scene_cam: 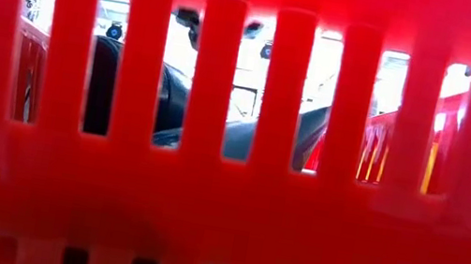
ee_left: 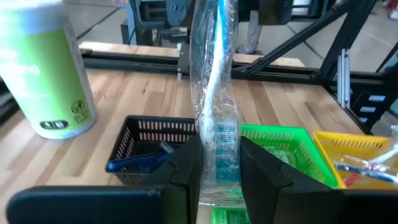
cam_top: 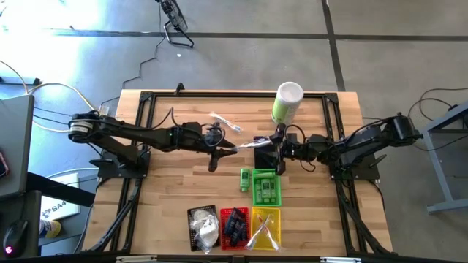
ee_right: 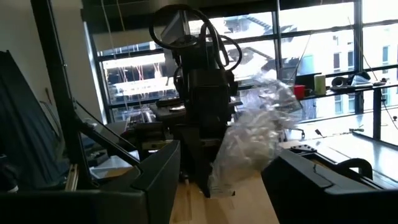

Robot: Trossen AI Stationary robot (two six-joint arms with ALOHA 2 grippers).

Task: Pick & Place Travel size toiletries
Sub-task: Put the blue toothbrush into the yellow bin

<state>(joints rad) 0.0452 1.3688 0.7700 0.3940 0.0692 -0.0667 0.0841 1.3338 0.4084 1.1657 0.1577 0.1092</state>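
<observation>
Above mid-table, the left gripper (ee_left: 219, 163) pinches a clear-wrapped stick (ee_left: 216, 93) roughly level, presumably for a handover, its far end between the spread fingers of the right gripper (ee_right: 221, 177), just behind the yellow basket (cam_top: 265, 228) holding similar sticks.

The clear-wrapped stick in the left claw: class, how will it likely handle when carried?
The clear-wrapped stick looks light. Its crinkly wrapper probably flexes and may slip between the left claw fingers. Reaching out level beyond the grip, it could sway or tilt.
</observation>
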